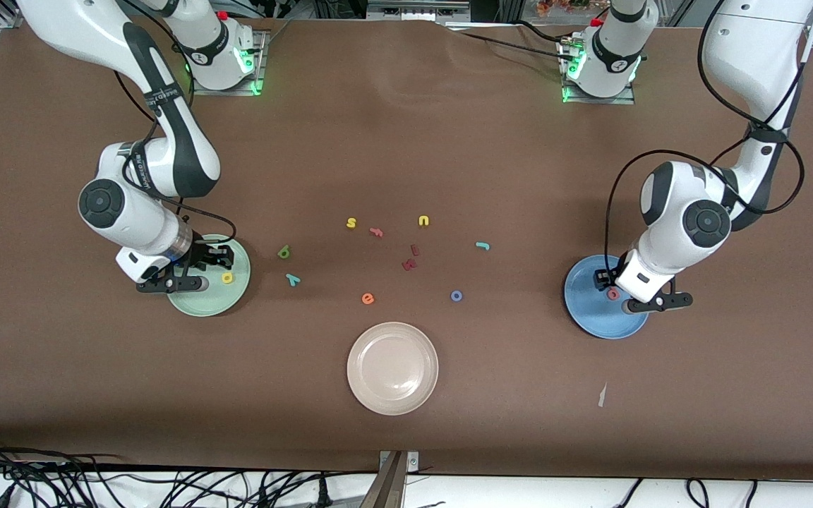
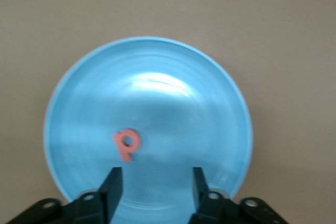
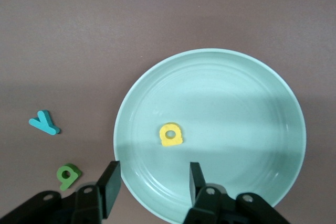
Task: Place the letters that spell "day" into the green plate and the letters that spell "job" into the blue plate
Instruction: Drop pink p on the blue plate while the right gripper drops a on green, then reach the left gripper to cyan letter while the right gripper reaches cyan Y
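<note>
Both arms hang over their plates with nothing in hand: the right gripper [image 3: 152, 182] stands open and empty above the green plate [image 1: 198, 305], the yellow a [image 1: 228, 278] lying flat inside it, and the left gripper [image 2: 153, 187] stands open and empty above the blue plate [image 1: 593, 321], the salmon b [image 2: 127, 144] resting on the plate floor. Out on the bare desk, the dark green d [image 1: 284, 252] and teal y [image 1: 293, 279] sit just off the green plate's rim toward the middle, while the teal j [image 1: 482, 245] and blue o [image 1: 456, 295] lie apart, nearer the blue plate. The risk, as I see it: these letters are thin and flat, so a pinch could skid one away, and the yellow s [image 1: 351, 223] or u [image 1: 423, 221] could be mistaken for targets. The front view shows the b beside the left gripper; the left wrist view shows it plainly.
</note>
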Controlling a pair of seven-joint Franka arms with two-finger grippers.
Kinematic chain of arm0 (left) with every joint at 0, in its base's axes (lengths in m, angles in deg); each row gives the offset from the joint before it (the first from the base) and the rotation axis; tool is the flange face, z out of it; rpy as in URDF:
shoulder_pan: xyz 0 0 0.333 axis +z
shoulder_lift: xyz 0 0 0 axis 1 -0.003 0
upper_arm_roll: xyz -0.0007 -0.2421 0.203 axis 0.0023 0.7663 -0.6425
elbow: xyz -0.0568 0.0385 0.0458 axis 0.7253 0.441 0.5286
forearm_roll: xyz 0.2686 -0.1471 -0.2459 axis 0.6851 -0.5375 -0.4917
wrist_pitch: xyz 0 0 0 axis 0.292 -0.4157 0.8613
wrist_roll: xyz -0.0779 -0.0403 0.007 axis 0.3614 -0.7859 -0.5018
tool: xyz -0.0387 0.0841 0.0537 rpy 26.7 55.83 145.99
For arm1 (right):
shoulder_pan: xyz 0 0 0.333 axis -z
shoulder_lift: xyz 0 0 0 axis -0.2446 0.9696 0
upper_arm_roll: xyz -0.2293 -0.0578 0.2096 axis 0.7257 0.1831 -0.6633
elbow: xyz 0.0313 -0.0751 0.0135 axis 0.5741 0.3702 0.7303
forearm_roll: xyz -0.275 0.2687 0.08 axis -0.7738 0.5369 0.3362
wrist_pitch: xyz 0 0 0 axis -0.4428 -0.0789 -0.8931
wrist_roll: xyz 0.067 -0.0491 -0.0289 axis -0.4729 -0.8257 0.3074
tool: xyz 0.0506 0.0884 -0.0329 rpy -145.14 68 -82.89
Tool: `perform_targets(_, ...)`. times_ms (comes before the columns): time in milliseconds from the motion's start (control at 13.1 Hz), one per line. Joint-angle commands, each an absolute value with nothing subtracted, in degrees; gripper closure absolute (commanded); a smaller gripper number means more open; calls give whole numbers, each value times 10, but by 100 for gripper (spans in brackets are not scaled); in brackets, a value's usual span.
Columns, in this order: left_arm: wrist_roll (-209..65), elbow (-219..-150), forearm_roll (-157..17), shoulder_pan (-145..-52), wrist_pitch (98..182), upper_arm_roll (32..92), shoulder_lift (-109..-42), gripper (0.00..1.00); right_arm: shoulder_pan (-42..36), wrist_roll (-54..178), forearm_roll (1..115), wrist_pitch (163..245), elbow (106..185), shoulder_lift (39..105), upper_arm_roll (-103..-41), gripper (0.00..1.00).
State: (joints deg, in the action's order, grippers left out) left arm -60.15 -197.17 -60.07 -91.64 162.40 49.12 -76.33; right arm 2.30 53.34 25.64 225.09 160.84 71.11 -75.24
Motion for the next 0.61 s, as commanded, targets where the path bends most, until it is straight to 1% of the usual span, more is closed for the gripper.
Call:
perform_targets(0, -535, -1966, -620, -932, 1591, 505, -752, 0, 5, 508, 266, 2265, 1604, 715, -755, 39)
perform_targets(229, -322, -1966, -615, -934, 1581, 595, -752, 0, -33, 477, 266, 2285, 1581, 744, -756, 39)
perform_targets(306, -255, -1966, -610, -941, 1581, 616, -754, 0, -45, 468, 266, 2292, 1572, 755, -756, 39)
perform_targets(535, -117, -1966, -610, -979, 1587, 619, -765, 1, -71, 460, 265, 2297, 1545, 783, -756, 39)
